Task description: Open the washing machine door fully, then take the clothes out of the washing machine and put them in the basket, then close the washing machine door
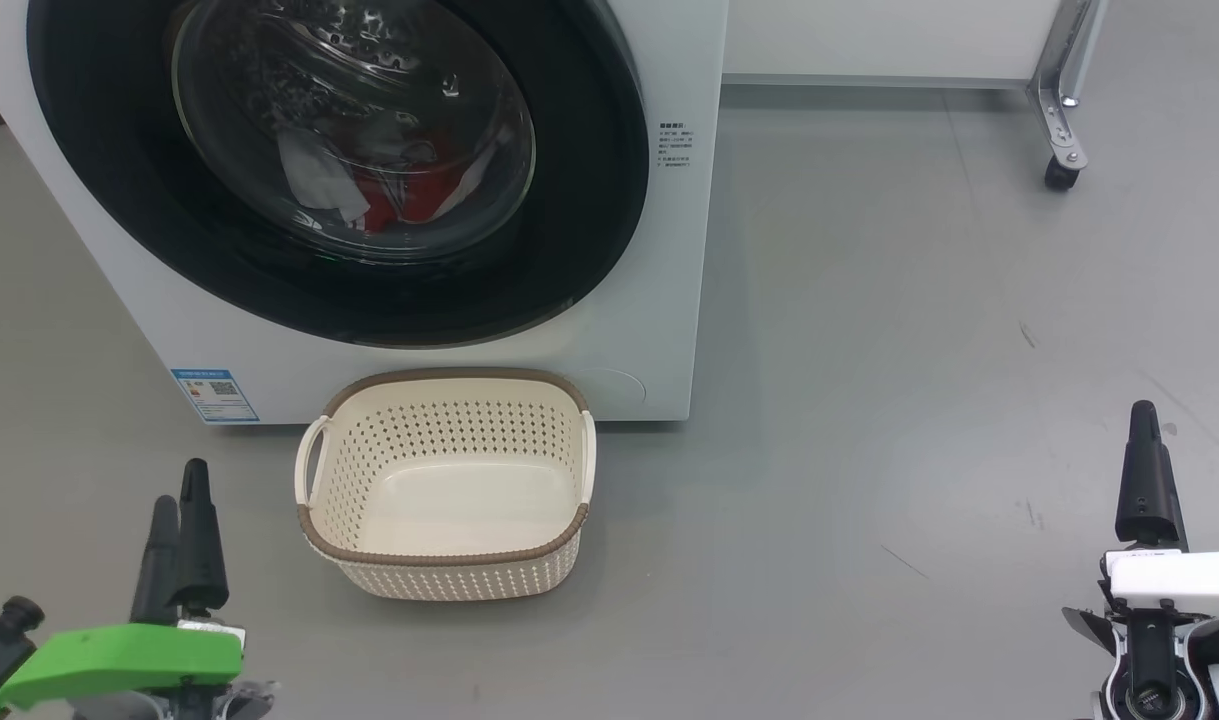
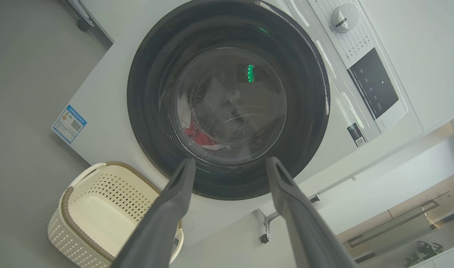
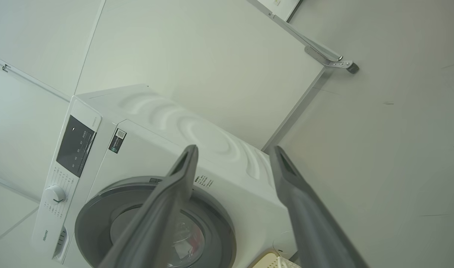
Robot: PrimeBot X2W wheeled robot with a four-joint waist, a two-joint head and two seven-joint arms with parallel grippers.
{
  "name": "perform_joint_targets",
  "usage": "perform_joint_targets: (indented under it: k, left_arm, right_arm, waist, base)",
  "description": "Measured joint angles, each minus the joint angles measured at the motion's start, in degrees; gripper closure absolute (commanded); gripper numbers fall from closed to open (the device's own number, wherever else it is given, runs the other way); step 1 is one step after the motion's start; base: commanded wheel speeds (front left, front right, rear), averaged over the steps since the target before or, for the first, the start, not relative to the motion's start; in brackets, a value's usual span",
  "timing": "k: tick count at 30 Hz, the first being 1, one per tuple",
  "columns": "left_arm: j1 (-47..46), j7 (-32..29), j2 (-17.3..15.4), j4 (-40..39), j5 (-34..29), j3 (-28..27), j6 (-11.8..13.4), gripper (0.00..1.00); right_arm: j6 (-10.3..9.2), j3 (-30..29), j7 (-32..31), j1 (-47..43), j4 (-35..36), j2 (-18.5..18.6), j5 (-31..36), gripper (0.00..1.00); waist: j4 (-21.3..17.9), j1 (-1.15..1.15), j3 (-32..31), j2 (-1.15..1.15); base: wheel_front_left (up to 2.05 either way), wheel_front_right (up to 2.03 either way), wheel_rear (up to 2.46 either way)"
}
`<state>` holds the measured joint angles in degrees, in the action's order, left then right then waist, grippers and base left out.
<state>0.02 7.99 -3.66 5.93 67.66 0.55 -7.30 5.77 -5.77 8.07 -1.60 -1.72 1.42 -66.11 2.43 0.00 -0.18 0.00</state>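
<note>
Washing machine (image 1: 669, 300) stands on the grey floor (image 1: 869, 420), front toward the robot. The washing machine door (image 1: 589, 210) sits flush against the machine front, black rim all round, glass bowl in the middle. The clothes (image 1: 389, 205) are inside the drum behind the glass, a red piece with white cloth beside it, low in the window. The basket (image 1: 449, 378) is on the floor right in front of the machine, just below the door, its far rim near or touching the front panel; can't tell which. Blue label (image 1: 214, 393) is at the machine's lower left corner, just left of the basket. Left gripper (image 2: 230, 160) has its fingers spread apart, released, nothing between them; in the left wrist view they point at the lower part of the door, not touching it. In the head view it sits low left, near the basket's left handle but apart from it. Right gripper (image 3: 234, 149) also has its fingers spread, released, holding nothing, and is well off to the right of the machine over bare floor. Dial (image 2: 345, 16) and dark control panel (image 2: 374, 83) are on the machine's top strip. A castered metal leg (image 1: 1064, 130) stands on the floor behind, to the right.
</note>
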Motion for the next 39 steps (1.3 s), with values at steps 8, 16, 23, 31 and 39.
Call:
perform_joint_targets:
  k: [8,16,23,31,39]
  left_arm:
    - [0.1,1.6,-2.1,-0.6,-13.4,1.3,0.0,0.00]
    - [0.3,3.1,-1.7,-1.1,-23.9,2.8,0.0,0.00]
    - [0.3,4.3,-2.5,-1.8,-35.3,5.3,0.0,0.00]
    - [0.8,5.8,-2.3,-1.2,-45.1,6.8,0.0,0.00]
    - [1.6,6.4,-2.1,2.3,-49.7,7.4,0.0,0.00]
  right_arm:
    - [-1.42,1.2,1.4,-0.4,1.4,0.1,8.9,0.00]
    - [-4.03,2.7,2.9,-1.1,2.2,0.2,20.2,0.00]
    - [-5.87,4.8,4.4,-1.3,3.0,0.3,28.8,0.00]
    - [-8.03,7.2,5.9,-1.3,3.7,0.5,37.8,0.00]
    - [-9.47,9.5,6.4,-1.5,2.4,0.5,41.7,0.00]
  waist:
    - [0.2,0.00,0.0,0.00]
    - [0.4,0.00,0.3,0.00]
    - [0.6,0.00,0.7,0.00]
    - [0.9,0.00,1.0,0.00]
    - [1.0,0.00,1.0,0.00]
  base:
    - [0.00,0.00,0.00]
    - [0.00,0.00,0.00]
    - [0.00,0.00,0.00]
    - [0.00,0.00,0.00]
    - [0.00,0.00,0.00]
